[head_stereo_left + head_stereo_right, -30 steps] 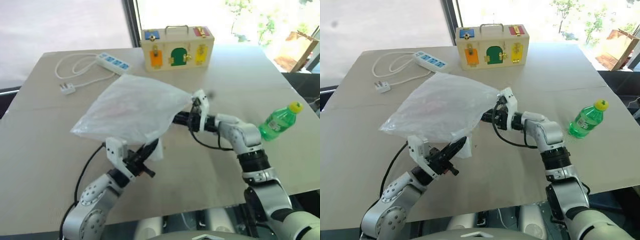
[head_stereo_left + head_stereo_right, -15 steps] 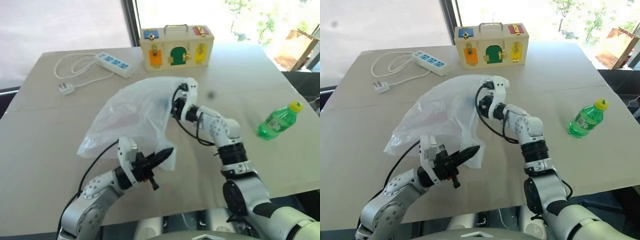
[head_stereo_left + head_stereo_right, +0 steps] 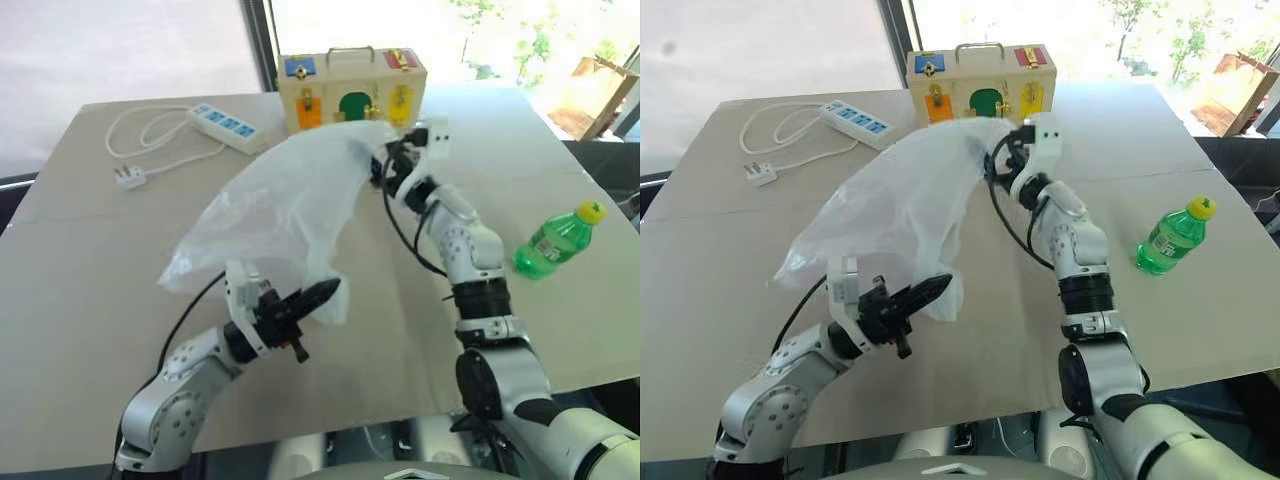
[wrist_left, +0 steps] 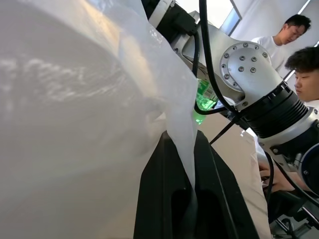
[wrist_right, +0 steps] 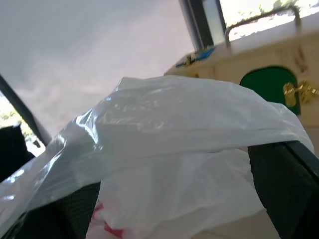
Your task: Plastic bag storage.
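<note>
From the head cameras, a beige table (image 3: 90, 300) carries a white power strip (image 3: 228, 126) with its coiled cord at the far left, a wooden box (image 3: 352, 88) with coloured doors at the far middle, and a green bottle (image 3: 556, 243) standing at the right. Above the table's middle, the plastic bag (image 3: 285, 210) hangs stretched between the two arms, translucent white, its upper end just in front of the box. The left gripper (image 3: 322, 294), low and near, has its black fingers pressed together on the bag's lower edge. The right gripper (image 3: 1012, 150) is raised at the bag's top corner, where the film hides its fingers. The left wrist view shows that pinch close up: the two black fingers (image 4: 164, 194) meet with a thin fold of bag film clamped in the seam, and behind them stand the right arm's grey joints, the green bottle and two people at the side. The right wrist view shows the right gripper's dark fingers (image 5: 284, 184) spread wide apart, with the bag draped across and between them, red print at its lower fold, and the box's green door beyond.
</note>
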You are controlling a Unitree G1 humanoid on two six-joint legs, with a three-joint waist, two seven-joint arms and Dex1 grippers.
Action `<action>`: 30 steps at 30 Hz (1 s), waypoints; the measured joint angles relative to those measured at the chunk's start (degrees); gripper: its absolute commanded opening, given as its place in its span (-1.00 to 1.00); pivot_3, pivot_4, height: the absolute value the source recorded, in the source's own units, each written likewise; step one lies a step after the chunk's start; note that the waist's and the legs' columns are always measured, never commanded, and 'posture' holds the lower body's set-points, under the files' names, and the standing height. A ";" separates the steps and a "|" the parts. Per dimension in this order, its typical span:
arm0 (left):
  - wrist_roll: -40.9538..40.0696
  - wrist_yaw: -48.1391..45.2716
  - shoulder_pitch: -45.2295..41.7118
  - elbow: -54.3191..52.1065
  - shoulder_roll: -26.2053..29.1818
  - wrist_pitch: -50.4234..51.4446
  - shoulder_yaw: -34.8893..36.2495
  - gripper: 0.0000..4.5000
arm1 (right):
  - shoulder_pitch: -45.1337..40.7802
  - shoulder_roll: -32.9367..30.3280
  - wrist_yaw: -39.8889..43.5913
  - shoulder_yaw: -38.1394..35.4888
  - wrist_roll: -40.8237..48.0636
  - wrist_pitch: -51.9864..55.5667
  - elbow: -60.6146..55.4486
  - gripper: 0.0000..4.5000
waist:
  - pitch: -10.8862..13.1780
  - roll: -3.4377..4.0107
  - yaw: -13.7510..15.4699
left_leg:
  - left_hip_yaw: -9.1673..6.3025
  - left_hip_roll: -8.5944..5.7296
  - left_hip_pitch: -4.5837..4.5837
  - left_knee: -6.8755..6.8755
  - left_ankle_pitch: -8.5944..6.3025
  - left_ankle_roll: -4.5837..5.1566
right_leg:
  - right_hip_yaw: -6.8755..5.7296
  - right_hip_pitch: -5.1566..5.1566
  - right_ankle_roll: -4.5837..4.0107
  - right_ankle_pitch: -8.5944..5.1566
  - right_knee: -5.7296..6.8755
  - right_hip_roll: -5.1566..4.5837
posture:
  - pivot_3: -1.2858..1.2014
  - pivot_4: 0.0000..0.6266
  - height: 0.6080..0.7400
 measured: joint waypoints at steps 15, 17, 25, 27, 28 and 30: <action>-13.24 7.10 -10.31 0.42 -0.41 2.90 10.26 -1.00 | 12.94 -23.05 5.75 5.96 -5.22 11.59 -21.26 0.98 | 0.09 -0.11 0.35 | 0.00 0.04 -0.05 -0.03 0.02 -0.01 | 0.07 -0.04 0.02 0.01 0.00 -0.03 | 0.03 -0.52 1.00; -15.34 7.92 -11.44 0.60 0.00 3.26 12.03 -1.00 | 16.09 -29.69 11.43 7.07 -1.41 18.85 -26.61 0.98 | 0.12 -0.12 0.46 | -0.01 0.02 -0.04 -0.03 0.00 0.03 | 0.07 -0.02 0.02 0.01 0.00 -0.06 | 0.03 -0.52 1.00; -18.42 9.59 -16.81 4.50 -1.48 5.64 11.06 -1.00 | 20.44 -40.77 26.53 3.77 17.90 35.08 -42.79 0.98 | 0.33 -0.46 0.45 | -0.02 0.02 0.03 -0.01 -0.01 0.04 | 0.13 0.01 0.02 -0.01 -0.04 0.10 | 0.03 -0.52 1.00; -21.35 10.82 -18.99 5.86 -1.57 6.31 12.41 -1.00 | 15.88 -39.40 24.11 -2.00 22.28 35.25 -41.93 0.98 | 0.45 -0.58 0.30 | 0.05 0.02 0.01 0.04 -0.01 0.04 | 0.21 0.00 0.03 0.01 -0.04 0.10 | 0.03 -0.52 1.00; -23.26 11.51 -20.16 6.73 -1.62 6.65 13.07 -1.00 | 11.72 -38.97 21.65 -5.77 23.68 35.05 -40.01 0.98 | 0.48 -0.61 0.26 | 0.09 0.01 0.01 0.06 -0.01 0.04 | 0.25 -0.01 0.04 0.01 -0.04 0.10 | 0.03 -0.52 1.00; -26.21 12.41 -21.43 7.52 -1.57 7.48 14.06 -1.00 | 6.92 -41.56 19.30 -11.28 24.27 34.33 -36.29 0.98 | 0.51 -0.72 0.70 | 0.01 -0.02 -0.02 0.06 -0.01 0.04 | 0.17 0.04 0.03 0.01 -0.10 0.08 | 0.03 -0.52 1.00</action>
